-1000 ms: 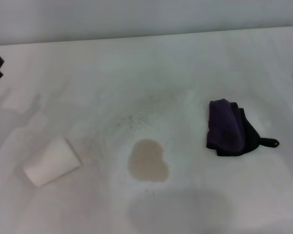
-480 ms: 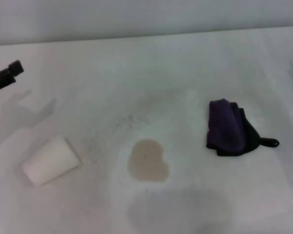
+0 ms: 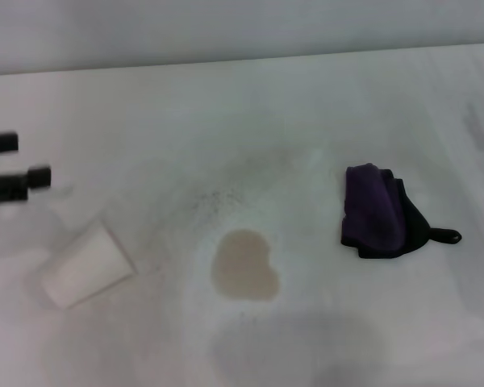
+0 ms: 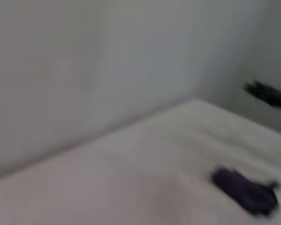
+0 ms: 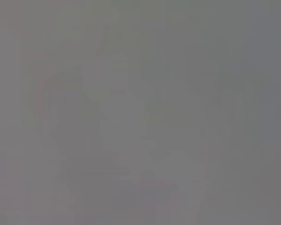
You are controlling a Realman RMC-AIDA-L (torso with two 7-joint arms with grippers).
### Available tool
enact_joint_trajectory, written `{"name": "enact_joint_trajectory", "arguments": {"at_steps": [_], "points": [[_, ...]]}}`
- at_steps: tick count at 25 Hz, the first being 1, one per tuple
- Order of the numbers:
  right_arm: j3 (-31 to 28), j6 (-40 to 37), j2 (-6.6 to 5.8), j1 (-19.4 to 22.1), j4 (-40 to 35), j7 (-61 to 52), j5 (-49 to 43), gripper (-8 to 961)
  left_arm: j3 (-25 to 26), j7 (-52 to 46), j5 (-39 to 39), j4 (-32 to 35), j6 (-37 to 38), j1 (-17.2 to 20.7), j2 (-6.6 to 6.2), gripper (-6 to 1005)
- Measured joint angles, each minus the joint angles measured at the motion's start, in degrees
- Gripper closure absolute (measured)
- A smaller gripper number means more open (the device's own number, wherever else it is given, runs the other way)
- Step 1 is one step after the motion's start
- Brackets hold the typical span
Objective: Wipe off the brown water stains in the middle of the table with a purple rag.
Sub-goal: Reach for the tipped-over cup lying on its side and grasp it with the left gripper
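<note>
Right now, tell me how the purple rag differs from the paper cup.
The purple rag is dark, soft and crumpled flat on the robot's right; the paper cup is white, rigid and tipped on its side on the left. Both lie on the table, flanking the brown water stains.

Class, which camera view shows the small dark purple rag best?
The head view: the small dark purple rag lies whole on the white table. The left wrist view shows it blurred near an edge; the right wrist view shows nothing of it.

purple rag (image 3: 375,211) w/ black edge; tan stains (image 3: 244,266)
</note>
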State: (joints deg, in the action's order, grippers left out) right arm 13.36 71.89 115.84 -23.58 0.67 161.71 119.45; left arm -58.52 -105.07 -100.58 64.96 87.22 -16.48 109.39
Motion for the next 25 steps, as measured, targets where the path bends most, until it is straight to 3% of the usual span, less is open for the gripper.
{"name": "enact_joint_trajectory", "arguments": {"at_steps": [5,10,17,25], "points": [[-0.09,0.02,0.01,0.02,1.86,0.0,-0.01,109,3.29,-3.12,-11.97,2.66,10.36,-3.4,-0.6,112],[-0.11,-0.04,0.09,0.21,3.37,0.01,-0.01,109,3.13,-4.6,-21.63,4.55,12.12,-5.42,-0.29,112],[-0.09,-0.04,0.09,-0.17,4.38,0.0,0.0,109,2.46,-1.27,-29.79,6.32,12.16,-7.3,1.88,111],[-0.09,0.18,0.14,-0.41,4.43,-2.2,-0.02,109,2.15,5.39,-33.69,2.54,11.54,-9.67,4.72,111]]}}
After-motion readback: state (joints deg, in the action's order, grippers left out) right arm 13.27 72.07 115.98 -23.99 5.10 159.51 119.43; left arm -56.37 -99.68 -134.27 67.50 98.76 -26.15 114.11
